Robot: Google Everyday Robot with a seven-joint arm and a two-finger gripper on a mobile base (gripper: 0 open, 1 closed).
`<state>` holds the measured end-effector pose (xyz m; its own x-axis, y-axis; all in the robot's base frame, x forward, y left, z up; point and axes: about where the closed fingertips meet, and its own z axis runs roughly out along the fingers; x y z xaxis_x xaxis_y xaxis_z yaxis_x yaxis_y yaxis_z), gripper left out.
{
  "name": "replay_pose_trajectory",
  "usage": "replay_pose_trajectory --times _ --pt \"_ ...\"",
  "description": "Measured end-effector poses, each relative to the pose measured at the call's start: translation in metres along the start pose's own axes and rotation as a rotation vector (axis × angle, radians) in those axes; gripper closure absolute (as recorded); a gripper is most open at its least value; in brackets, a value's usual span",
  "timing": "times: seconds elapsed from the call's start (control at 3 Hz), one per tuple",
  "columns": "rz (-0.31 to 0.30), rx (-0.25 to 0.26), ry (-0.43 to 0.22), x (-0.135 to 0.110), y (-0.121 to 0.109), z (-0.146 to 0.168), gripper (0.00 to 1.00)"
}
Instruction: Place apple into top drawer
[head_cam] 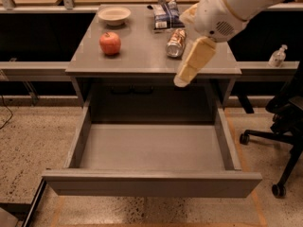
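The apple (110, 43) sits on the left part of the grey cabinet top (142, 60), just in front of the cream bowl (114, 15) and well apart from the can (176, 42) lying on its side to the right. A dark snack bag (165, 16) lies behind the can. Below, the top drawer (151, 187) stands pulled fully out, its floor bare, ready to receive the fruit.

The gripper (182, 81) hangs at the cabinet's front edge on the right, near the can, angled down and leftward over the back of the drawer. It holds nothing; it is fully open.

So the opening looks done and the step in hand appears to be the reach for the apple. The next move calls for travelling left across the top, clearing the can, then descending over the apple to grasp it.
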<state>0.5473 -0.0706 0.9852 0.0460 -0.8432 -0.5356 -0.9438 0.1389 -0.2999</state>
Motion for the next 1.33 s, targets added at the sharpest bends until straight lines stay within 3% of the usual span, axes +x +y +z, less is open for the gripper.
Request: replay_pose_trajectory --times 0.67,1.0,1.33 --pt "0.017 0.012 -0.141 -0.023 -0.049 0.065 0.00" --pt "0.064 0.011 -0.199 -0.024 -0.076 0.094 0.00" --pt "0.125 0.003 -0.259 -0.033 -0.123 0.142 0.00"
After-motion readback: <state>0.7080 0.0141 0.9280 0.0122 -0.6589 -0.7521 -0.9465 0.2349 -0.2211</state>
